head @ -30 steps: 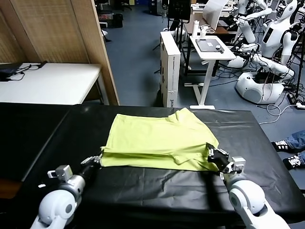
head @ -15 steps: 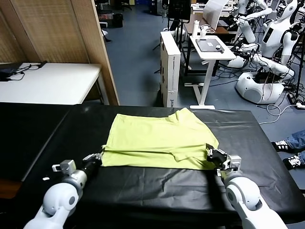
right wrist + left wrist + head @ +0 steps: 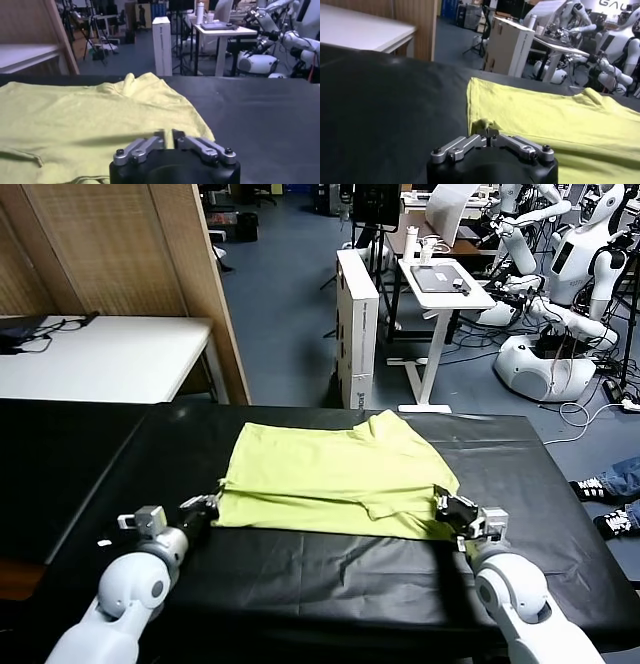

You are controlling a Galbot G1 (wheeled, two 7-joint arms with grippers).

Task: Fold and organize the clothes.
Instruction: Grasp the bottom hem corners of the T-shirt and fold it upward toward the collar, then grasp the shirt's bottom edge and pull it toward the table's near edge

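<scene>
The lime yellow-green T-shirt [image 3: 330,479] lies folded on the black table [image 3: 330,584], plain side up, with a sleeve bump at its far right. My left gripper [image 3: 208,506] is at the shirt's near left corner. In the left wrist view [image 3: 488,134] its fingers are closed on a small bunch of that fabric [image 3: 545,115]. My right gripper [image 3: 447,506] is at the near right corner. In the right wrist view [image 3: 168,135] its fingers stand almost together with a thin strip of shirt [image 3: 90,115] between them.
A white table [image 3: 100,354] and a wooden panel [image 3: 190,274] stand at the back left. A tall white box [image 3: 357,324], a small desk [image 3: 440,284] and other robots [image 3: 560,304] stand beyond the table. A person's shoes [image 3: 605,494] show at the right.
My left gripper has moved forward and inward along the table with the shirt's near left corner. The right gripper has hardly moved.
</scene>
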